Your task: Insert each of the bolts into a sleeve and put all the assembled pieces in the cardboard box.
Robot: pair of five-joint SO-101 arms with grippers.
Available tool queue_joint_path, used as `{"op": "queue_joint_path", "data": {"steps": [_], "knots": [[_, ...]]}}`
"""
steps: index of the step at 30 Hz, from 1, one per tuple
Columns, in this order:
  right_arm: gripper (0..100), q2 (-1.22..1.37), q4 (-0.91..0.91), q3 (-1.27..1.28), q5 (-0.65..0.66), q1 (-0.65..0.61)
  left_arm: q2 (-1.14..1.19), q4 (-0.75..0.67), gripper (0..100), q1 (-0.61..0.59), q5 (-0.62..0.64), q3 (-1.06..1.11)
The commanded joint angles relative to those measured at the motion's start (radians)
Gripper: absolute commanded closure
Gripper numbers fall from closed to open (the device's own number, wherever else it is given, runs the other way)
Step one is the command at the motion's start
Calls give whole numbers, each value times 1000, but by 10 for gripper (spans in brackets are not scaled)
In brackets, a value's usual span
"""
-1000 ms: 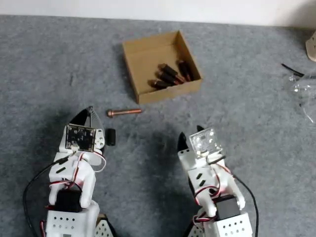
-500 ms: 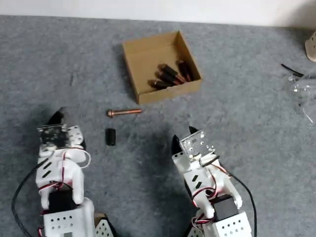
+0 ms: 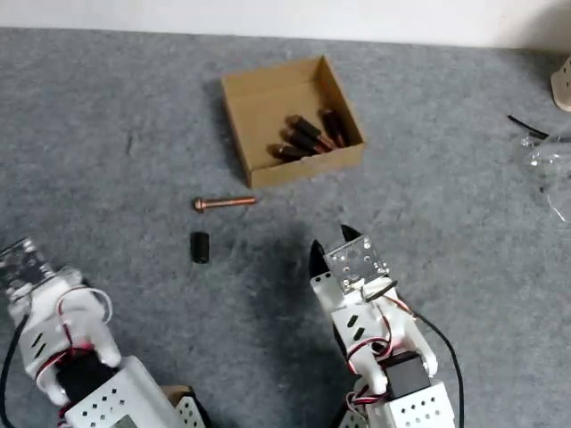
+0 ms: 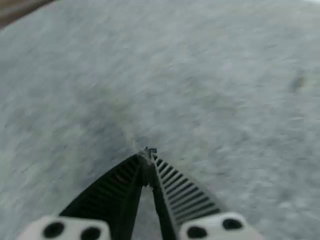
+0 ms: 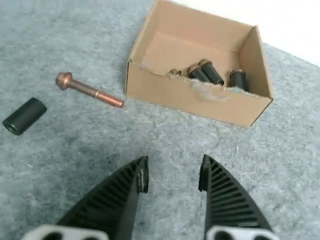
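Note:
A copper bolt (image 3: 225, 203) lies on the grey mat just in front of the cardboard box (image 3: 254, 111), and a black sleeve (image 3: 200, 247) lies a little nearer to me. The right wrist view has the bolt (image 5: 89, 90), the sleeve (image 5: 24, 116) and the box (image 5: 195, 97) too. Several assembled pieces (image 3: 308, 135) rest inside the box. My right gripper (image 5: 172, 175) is open and empty, hovering over the mat right of the sleeve (image 3: 332, 250). My left gripper (image 4: 149, 159) is shut on nothing above bare mat, and its arm (image 3: 40, 294) sits at the far left.
At the right edge of the mat lie clear plastic items (image 3: 549, 165) and a thin black piece (image 3: 528, 127). A white wall runs along the far side. Open mat stretches between the two arms.
The left arm has swung away from the sleeve to the far left and drawn back. The right arm shifted slightly to the left.

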Motion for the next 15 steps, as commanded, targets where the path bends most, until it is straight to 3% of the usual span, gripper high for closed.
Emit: {"op": "queue_joint_path", "data": {"steps": [1, 7, 15], "knots": [[846, -12, -39, 104, -2, 24, -10, 35, 989, -139, 8, -31], [846, -12, -42, 96, -149, 93, -10, 112, 989, -265, 2, 25], [848, -4, -42, 104, -163, 30, -10, 249, 989, -268, 2, 64]]}}
